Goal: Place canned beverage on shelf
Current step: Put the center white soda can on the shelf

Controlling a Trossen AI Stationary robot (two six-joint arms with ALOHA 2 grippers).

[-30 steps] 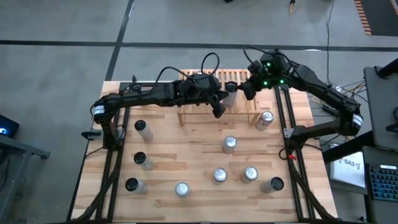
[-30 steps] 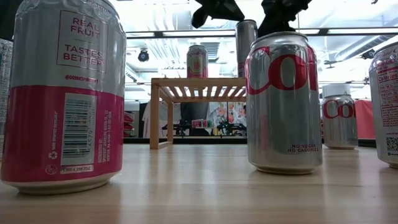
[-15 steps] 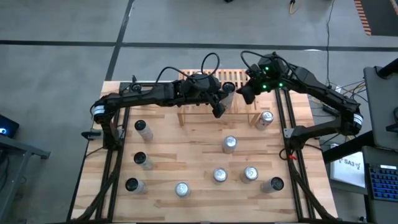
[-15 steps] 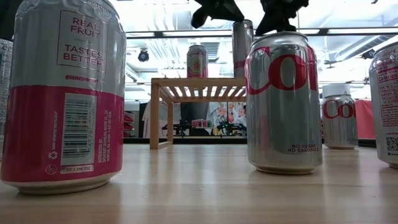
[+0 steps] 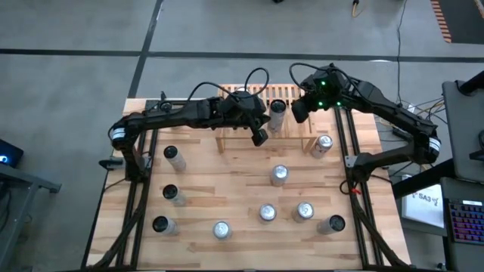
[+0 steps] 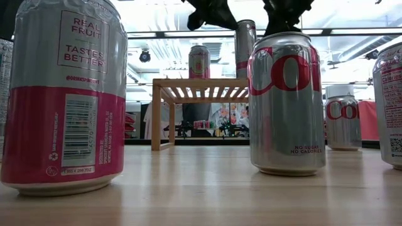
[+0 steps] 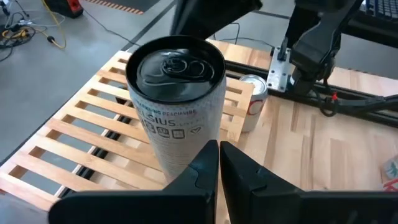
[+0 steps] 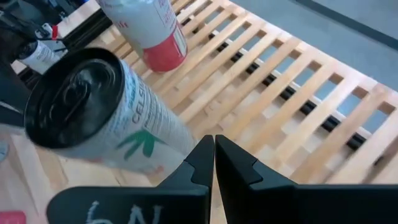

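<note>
A tall white can (image 5: 277,115) stands upright on the slatted top of the light wooden shelf (image 5: 299,137); it also shows in the left wrist view (image 7: 177,99), the right wrist view (image 8: 106,118) and the low view (image 6: 245,47). A pink can (image 6: 199,61) stands on the shelf farther left (image 8: 146,31). My left gripper (image 5: 261,132) is shut just left of the tall can (image 7: 219,149). My right gripper (image 5: 297,113) is shut just right of it (image 8: 213,146). My left gripper's shut fingers (image 7: 199,171) stand in front of the tall can's lower wall (image 7: 180,155) and hide it; I cannot tell whether they touch. My right gripper's shut fingers (image 8: 202,155) lie beside the can's upper wall; I cannot tell whether they touch.
Several cans stand about the wooden table: one right of the shelf (image 5: 324,143), one in the middle (image 5: 280,175), several near the front edge (image 5: 267,213) and on the left (image 5: 174,157). In the low view a pink can (image 6: 63,94) and a silver can (image 6: 286,100) stand close.
My left gripper has drawn a little toward the table's left edge, away from the tall can. My right gripper has shifted slightly. The tall can has slid a little toward the left along the shelf top and stands upright.
</note>
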